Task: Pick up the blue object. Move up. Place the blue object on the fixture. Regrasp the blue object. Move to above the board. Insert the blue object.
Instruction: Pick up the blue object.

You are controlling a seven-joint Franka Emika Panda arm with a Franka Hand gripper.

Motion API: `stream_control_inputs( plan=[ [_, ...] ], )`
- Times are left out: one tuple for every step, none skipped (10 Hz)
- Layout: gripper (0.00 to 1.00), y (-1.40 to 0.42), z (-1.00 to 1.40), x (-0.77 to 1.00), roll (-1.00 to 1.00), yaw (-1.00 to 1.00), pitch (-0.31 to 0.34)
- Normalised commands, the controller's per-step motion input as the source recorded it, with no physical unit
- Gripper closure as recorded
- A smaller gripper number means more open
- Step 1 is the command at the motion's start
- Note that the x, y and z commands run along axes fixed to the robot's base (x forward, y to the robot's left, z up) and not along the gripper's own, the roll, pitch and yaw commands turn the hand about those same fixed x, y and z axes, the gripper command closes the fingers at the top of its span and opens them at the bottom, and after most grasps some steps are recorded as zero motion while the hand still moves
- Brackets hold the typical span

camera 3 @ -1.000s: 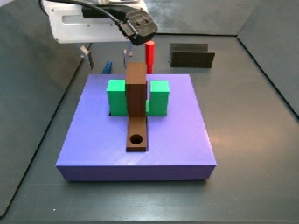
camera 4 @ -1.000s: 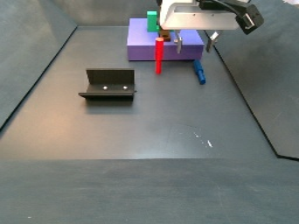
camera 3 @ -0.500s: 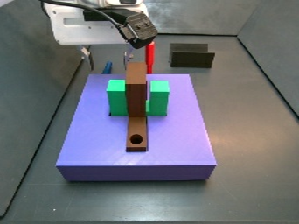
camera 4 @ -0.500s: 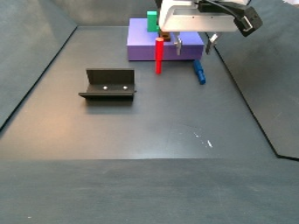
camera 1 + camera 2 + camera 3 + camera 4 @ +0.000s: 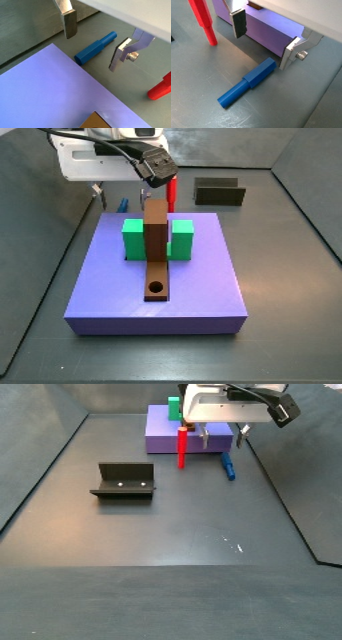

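The blue object [image 5: 93,47] is a slim blue peg lying flat on the dark floor beside the violet slab; it also shows in the other wrist view [image 5: 248,85] and in both side views [image 5: 122,204] [image 5: 229,466]. My gripper [image 5: 91,51] hangs above it, open and empty, with one finger on each side and clear of it [image 5: 262,50] [image 5: 107,190] [image 5: 221,440]. The fixture [image 5: 123,481] [image 5: 219,191] stands apart on the floor. The board [image 5: 156,248] is a brown plank with a round hole, lying on the slab.
The violet slab [image 5: 160,288] [image 5: 162,429] [image 5: 47,90] [image 5: 271,30] carries two green blocks [image 5: 134,238] beside the board. A red peg [image 5: 173,186] [image 5: 182,446] [image 5: 203,22] [image 5: 159,89] stands upright by the slab. Grey walls enclose the floor.
My gripper has shifted only slightly above the blue object. The pegs, the board and the fixture have not moved.
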Motion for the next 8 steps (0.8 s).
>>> stream_control_inputs(
  plan=[
    [0.0,-0.02,-0.51,0.01,0.31,0.0,-0.041],
    [0.0,-0.01,-0.62,0.01,0.34,0.0,-0.076],
    [0.0,0.0,-0.61,0.03,0.34,0.0,-0.074],
    [0.0,0.0,-0.64,0.0,0.33,0.0,-0.076],
    [0.0,0.0,-0.6,0.0,0.34,0.0,-0.071],
    [0.0,0.0,-0.61,0.0,0.35,0.0,-0.074],
    [0.0,0.0,-0.65,0.0,0.34,0.0,-0.079],
    [0.0,0.0,-0.68,0.0,0.33,0.0,-0.073]
  ],
)
